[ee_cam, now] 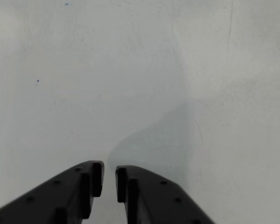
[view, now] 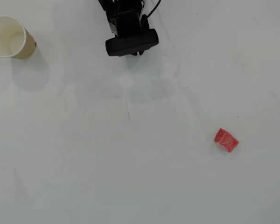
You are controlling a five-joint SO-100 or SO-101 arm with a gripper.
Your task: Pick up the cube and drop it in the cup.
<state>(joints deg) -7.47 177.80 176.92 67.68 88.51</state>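
Wrist view: black gripper (ee_cam: 109,179) enters from bottom edge, two fingers (ee_cam: 79,189) converging upward, tips nearly together with only a narrow slit of table between them. Nothing held. Fingertips above bare white table (ee_cam: 130,70); soft grey shadow on the surface just beyond the tips. Faint scratch lines and a few dark specks on the tabletop farther out. Neither cube nor cup visible here.

Overhead view, near to far from the arm: black arm at top centre, folded close to its base, wrist camera housing (view: 132,42) as a dark rounded bar across the lower end of the arm. Cable trailing off the top edge. Gripper itself hidden under the housing. Blurred shadow on the table just below the arm.

Tan paper cup (view: 11,37) at top left, upright, cream inside showing, mouth open toward the camera, inside looks empty. Well apart from the arm, at about the same height in frame.

Red cube (view: 226,140) at lower right, resting on the table, turned at an angle to the frame edges, speckled faces. Well apart from arm; farthest from the cup, on the opposite side of the table.
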